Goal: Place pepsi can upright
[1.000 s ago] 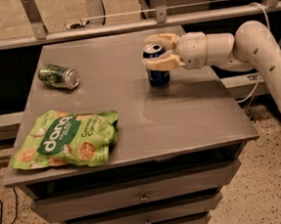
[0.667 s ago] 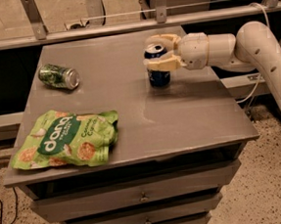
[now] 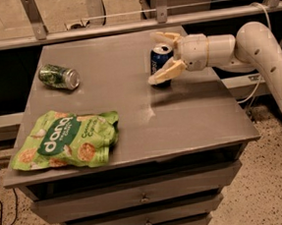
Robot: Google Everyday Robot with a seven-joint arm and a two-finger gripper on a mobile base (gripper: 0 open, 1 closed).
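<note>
The pepsi can (image 3: 161,59), dark blue with a silver top, stands upright on the grey table (image 3: 131,110) at the back right. My gripper (image 3: 152,57) reaches in from the right. Its fingers are spread on either side of the can, one behind its top and one (image 3: 166,72) in front of its lower part. The gripper looks open, with gaps between the fingers and the can.
A green patterned can (image 3: 59,76) lies on its side at the back left. A green snack bag (image 3: 67,140) lies flat at the front left. A metal rail (image 3: 123,24) runs behind the table. Drawers sit below the tabletop.
The fingers have spread apart and no longer clamp the can. The can stays standing in the same place.
</note>
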